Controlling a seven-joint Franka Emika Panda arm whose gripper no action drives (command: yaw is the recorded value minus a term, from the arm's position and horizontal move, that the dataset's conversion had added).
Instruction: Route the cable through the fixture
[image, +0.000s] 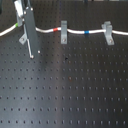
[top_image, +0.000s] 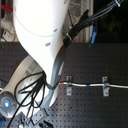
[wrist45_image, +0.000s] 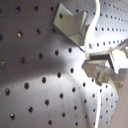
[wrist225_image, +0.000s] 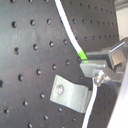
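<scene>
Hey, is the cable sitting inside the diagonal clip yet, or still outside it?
Outside. In the second wrist view, the white cable runs past the fixture beside its edge, not between its arms.

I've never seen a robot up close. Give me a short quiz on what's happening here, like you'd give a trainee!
1. In the first exterior view, how many squarely facing grey clips does the white cable reach?
2. Which tape band on the cable sits closest to the gripper in the second wrist view? A red, B blue, C green.
3. True or false: the gripper hangs open, well clear of the cable.

Key: 1. Two. 2. C, the green band lies just beside the fingers. 3. False, it is closed on the cable.
</scene>
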